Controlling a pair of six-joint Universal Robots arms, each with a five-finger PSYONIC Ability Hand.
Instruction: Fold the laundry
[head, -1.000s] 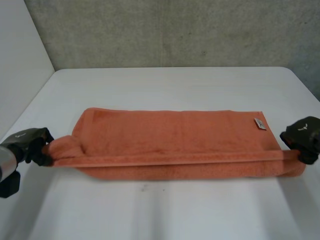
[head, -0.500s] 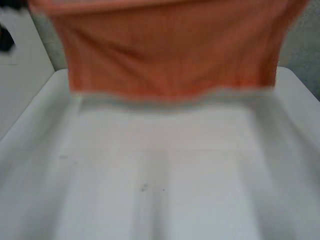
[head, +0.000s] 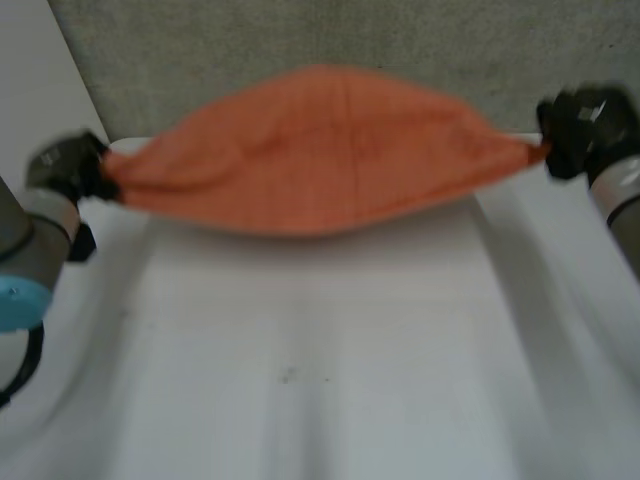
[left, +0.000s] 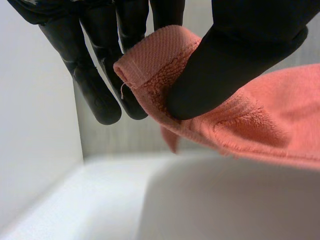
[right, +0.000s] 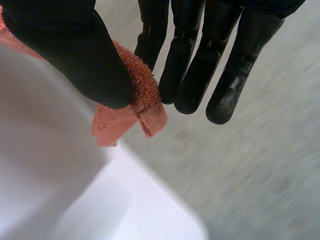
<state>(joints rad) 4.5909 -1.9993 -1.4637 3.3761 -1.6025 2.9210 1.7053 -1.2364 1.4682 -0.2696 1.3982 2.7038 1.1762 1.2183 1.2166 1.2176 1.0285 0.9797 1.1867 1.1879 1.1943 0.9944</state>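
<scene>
An orange towel (head: 320, 150) is held stretched in the air above the white desk (head: 320, 380). The left hand (head: 68, 168) pinches one end between thumb and fingers, and the right hand (head: 575, 125) pinches the other. This looks like the shake-out before a fold; next it needs laying flat, kept taut.

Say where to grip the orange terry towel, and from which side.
Grip the orange terry towel at its hemmed end corners, one from each outer side, as the left hand and right hand do: it hangs stretched lengthwise between them.

The towel (left: 265, 125) runs off the left wrist view's edge.
</scene>
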